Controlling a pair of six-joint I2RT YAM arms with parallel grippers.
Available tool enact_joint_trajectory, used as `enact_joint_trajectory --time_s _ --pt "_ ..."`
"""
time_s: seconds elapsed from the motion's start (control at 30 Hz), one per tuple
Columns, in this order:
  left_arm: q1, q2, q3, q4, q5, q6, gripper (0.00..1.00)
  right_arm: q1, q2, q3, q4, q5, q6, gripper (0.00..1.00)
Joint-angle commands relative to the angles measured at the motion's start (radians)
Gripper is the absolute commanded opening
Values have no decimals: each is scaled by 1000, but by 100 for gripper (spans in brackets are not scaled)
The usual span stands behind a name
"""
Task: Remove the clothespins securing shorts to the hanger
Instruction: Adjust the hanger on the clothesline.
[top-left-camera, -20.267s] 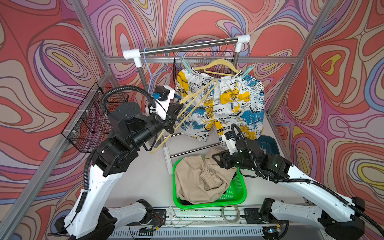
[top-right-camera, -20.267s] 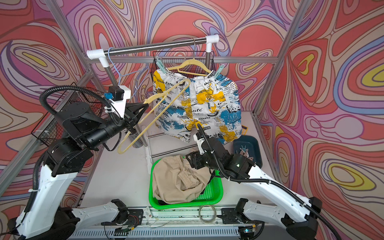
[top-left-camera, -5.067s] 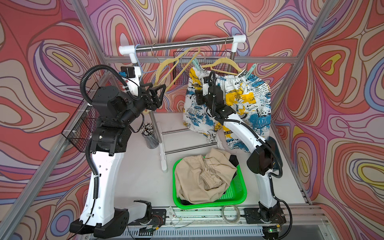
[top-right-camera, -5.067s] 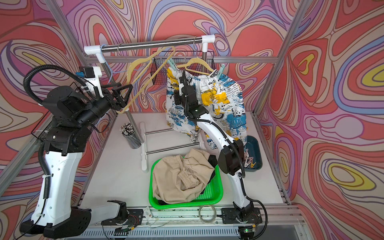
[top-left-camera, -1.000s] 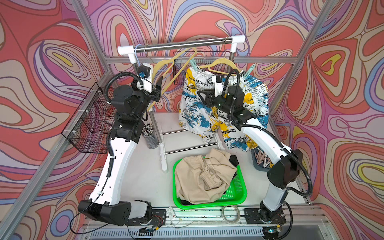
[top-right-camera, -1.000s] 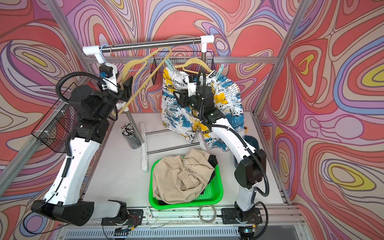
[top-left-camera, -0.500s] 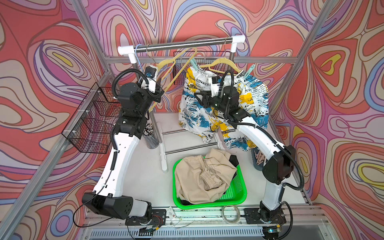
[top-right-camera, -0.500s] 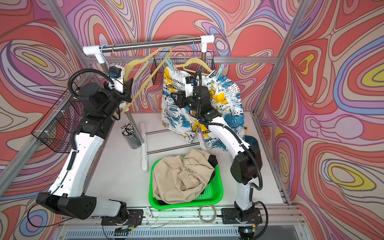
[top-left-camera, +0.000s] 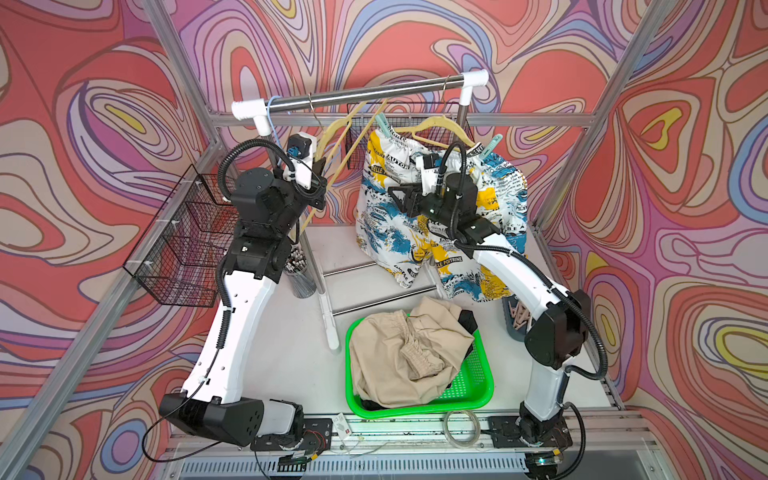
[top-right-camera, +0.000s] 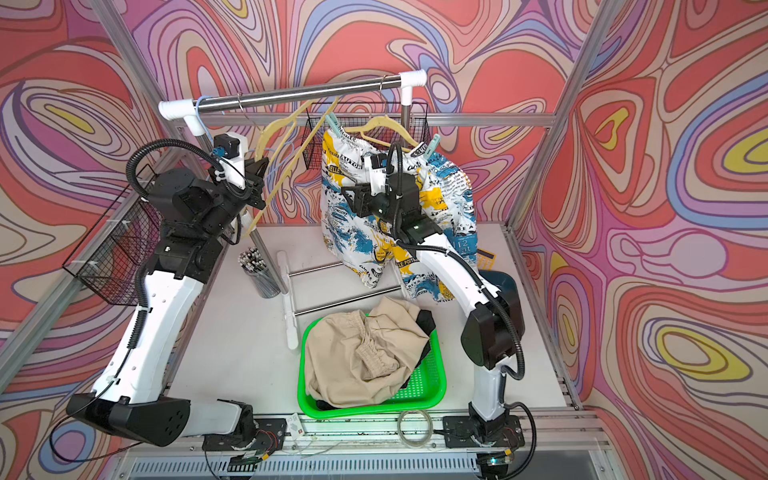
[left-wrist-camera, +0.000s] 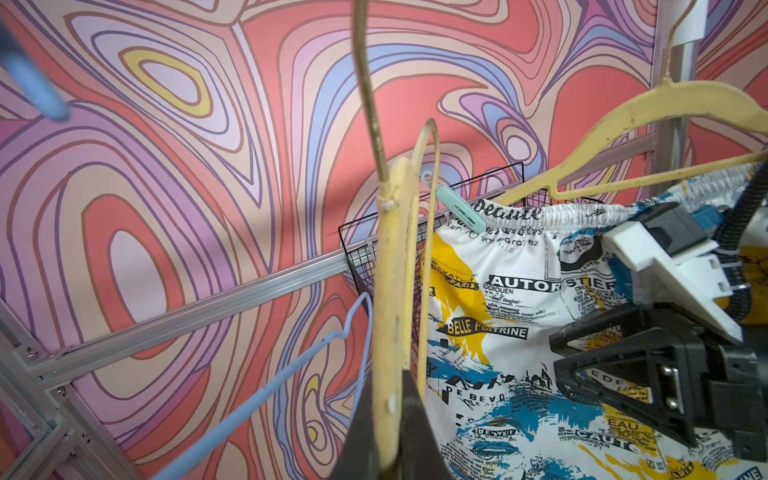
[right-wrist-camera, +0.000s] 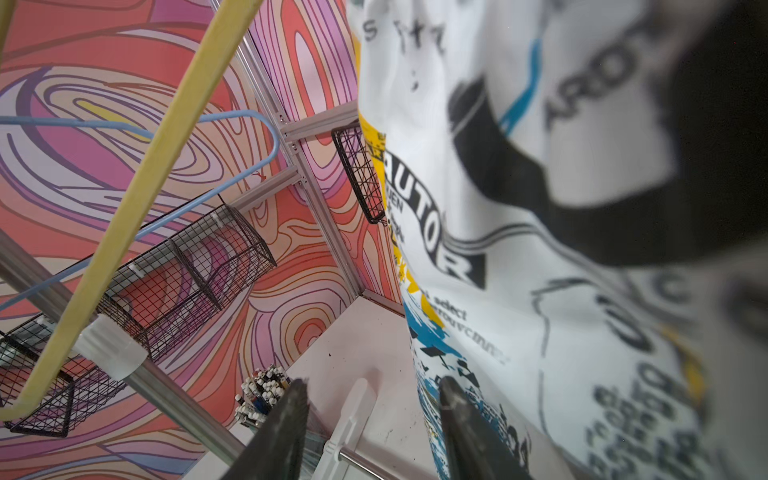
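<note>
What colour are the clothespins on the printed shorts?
The clothespins are mint green; left wrist view.

Swirled wallpaper (top-left-camera: 104, 124) in red, pink, lilac, blue and yellow covers the walls on three sides. Grey aluminium rails (top-left-camera: 540, 120) frame them. A black wire basket (top-left-camera: 183, 245) hangs by the left edge of the white worktop (top-left-camera: 291, 353); a second basket (left-wrist-camera: 357, 266) is fixed at the back wall. The light is bright and even
</note>
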Motion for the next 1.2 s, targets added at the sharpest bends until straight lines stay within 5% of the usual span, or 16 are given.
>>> enact_joint_trajectory --time_s 0.0,0.47,0.87,1.17 --pt "3 -44 -7 -14 0 -20 0 -2 24 59 0 26 -13 52" --pt "2 -141 -44 18 29 -141 0 -4 270 453 -64 22 13 52" --pt "2 -150 -69 58 12 -181 0 -4 272 387 -107 123 -50 52" --pt "3 -91 -2 -59 -74 -169 0 -3 139 208 -36 95 -26 52"
